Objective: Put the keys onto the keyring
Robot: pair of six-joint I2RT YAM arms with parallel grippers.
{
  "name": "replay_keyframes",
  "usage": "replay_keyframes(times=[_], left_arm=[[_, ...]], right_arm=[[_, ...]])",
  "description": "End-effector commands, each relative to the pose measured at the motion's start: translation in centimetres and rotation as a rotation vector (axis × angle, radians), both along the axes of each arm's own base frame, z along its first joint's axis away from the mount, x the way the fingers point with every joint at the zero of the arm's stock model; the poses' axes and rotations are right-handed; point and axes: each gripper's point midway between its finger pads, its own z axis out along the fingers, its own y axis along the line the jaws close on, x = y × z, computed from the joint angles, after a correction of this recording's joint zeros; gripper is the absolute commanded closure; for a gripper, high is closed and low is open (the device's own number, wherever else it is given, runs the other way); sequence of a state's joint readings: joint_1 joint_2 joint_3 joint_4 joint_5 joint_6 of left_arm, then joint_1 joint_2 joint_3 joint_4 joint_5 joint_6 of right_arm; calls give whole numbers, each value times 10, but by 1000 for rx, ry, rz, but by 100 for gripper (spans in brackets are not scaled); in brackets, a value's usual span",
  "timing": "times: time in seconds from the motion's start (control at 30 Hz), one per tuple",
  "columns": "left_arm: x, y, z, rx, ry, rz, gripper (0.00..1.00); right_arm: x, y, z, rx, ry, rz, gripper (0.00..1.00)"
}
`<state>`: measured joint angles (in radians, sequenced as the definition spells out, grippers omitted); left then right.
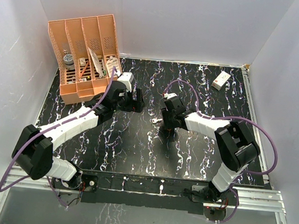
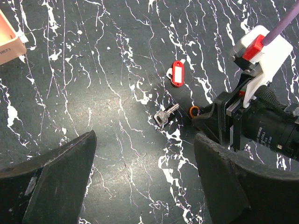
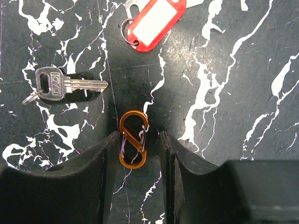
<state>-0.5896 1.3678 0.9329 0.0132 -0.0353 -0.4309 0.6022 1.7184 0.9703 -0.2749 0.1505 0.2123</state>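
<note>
Nothing is threaded yet: the right end effector (image 3: pixel 138 136) straddles the gold S-shaped keyring (image 3: pixel 133 139) on the desk (image 3: pixel 224 116), jaws slightly apart and unclamped, the silver key (image 3: pixel 65 85) and red-tagged key (image 3: pixel 154 21) lie loose nearby, and the left end effector (image 2: pixel 145 137) gapes empty.

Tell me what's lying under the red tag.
A silvery key lies beneath the red tag, showing only at the tag's two ends. Its middle is covered, so its full shape cannot be seen.
</note>
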Motion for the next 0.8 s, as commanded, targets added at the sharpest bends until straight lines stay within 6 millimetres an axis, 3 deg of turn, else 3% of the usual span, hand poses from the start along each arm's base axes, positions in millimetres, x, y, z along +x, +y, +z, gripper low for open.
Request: replay_keyframes(times=[0.0,0.17,0.27,0.33,0.77], left_arm=[[-3,2,3,6,-5,0,17],[-3,2,3,6,-6,1,17],[-3,2,3,9,-6,2,17],[-3,2,3,9,-6,2,17],[-2,3,1,13,-5,3,17]], right_arm=[[-4,-1,4,1,-2,3,63],[-5,0,1,-2,7,8,69],[-5,1,-2,-2,18,15,89],[-6,1,-4,-5,24,15,96],[-5,1,-2,-4,17,9,100]])
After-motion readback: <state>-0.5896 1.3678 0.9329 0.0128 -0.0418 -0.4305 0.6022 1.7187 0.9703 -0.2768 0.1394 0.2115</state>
